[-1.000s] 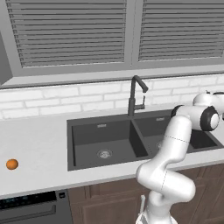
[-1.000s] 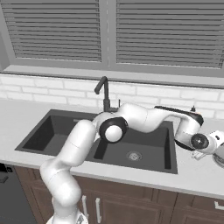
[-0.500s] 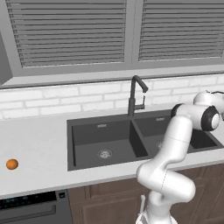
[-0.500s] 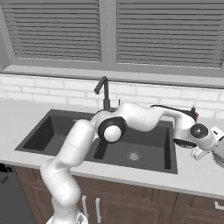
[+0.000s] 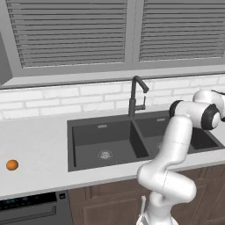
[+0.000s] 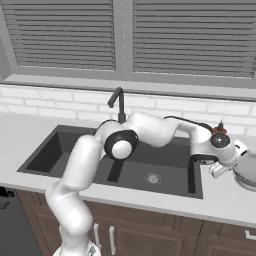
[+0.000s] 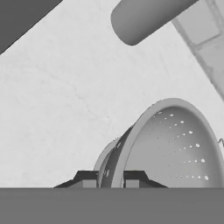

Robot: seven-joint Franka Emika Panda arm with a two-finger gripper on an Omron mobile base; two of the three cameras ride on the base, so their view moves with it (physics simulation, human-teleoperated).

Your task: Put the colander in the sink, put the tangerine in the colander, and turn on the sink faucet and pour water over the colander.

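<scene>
Gripper was pinched on the near rim of the colander; in the hand view one fingertip sat outside the wall and the other inside it, with the rim running up between them. The bowl stood tipped, its perforated inside facing the camera, ring base toward the pale worktop.

In the right base view the colander lay on the worktop just right of the sink, at the picture's edge and partly cut off. The arm reached out long to its right, hand low beside the bowl.

Key relation: the sink's right basin lay to the gripper's left, just beside the colander, so the carry looked short, up over the basin edge and down. Grip was on one side of the rim only, so the bowl may swing.

Farther off, the sink faucet stood behind the basins' divide. The tangerine sat on the worktop well left of the sink, far from the gripper.
</scene>
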